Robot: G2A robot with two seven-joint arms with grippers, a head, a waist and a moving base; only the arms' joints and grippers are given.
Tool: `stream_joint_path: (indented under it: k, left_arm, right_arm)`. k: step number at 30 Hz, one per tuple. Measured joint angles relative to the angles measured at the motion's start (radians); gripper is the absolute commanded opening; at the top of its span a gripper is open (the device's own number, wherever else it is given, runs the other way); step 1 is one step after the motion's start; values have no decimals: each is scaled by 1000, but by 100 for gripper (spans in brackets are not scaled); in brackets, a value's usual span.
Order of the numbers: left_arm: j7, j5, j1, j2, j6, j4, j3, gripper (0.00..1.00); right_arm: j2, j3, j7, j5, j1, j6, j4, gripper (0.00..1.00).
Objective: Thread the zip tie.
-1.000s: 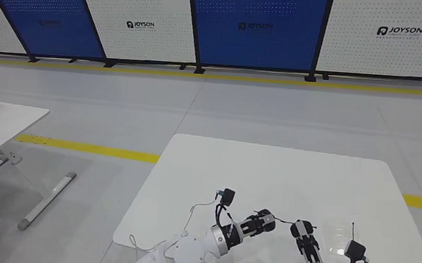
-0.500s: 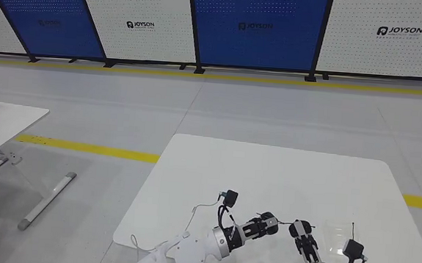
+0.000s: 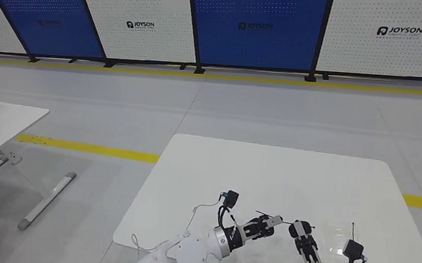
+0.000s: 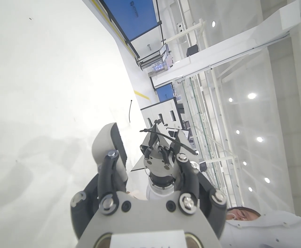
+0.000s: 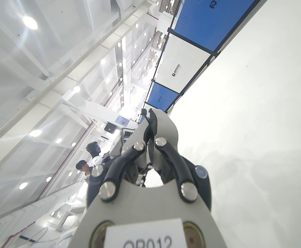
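Note:
A black zip tie (image 4: 174, 141) is pinched in my right gripper (image 5: 150, 115), which is shut on it; the tie's square head (image 5: 144, 111) sticks out past the fingertips. In the left wrist view the right gripper (image 4: 156, 128) sits between the spread fingers of my left gripper (image 4: 148, 131), which is open. The strap runs across in front of one left finger (image 4: 182, 141); I cannot tell if it touches. From above, the left gripper (image 3: 269, 224) and right gripper (image 3: 299, 229) face each other closely near the white table's (image 3: 267, 172) front edge.
A second black zip tie (image 4: 130, 110) lies loose on the table, also seen from above (image 3: 352, 230) beside a clear plastic bag (image 3: 334, 236) to the right of the arms. The table's far half is bare white surface.
The left gripper has shifted slightly toward the right gripper, closing the gap. The right arm has stayed in place.

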State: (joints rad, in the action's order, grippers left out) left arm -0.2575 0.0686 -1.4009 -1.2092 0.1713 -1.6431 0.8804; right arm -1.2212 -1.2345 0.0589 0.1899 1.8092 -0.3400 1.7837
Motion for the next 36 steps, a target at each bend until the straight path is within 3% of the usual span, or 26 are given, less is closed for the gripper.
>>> stream_joint_path:
  k: [10,16,36]
  left_arm:
    - [13,-9,0,-1,-1,-2,-1,24]
    - [20,-14,0,-2,4,0,-2,0]
    - [4,-30,-4,-1,37,-13,-7,0]
  right_arm:
    - [6,7,20,21,1,0,1,0]
    - [10,11,29,24,0,0,0,0]
    - [25,15,-2,-23,-7,0,11,0]
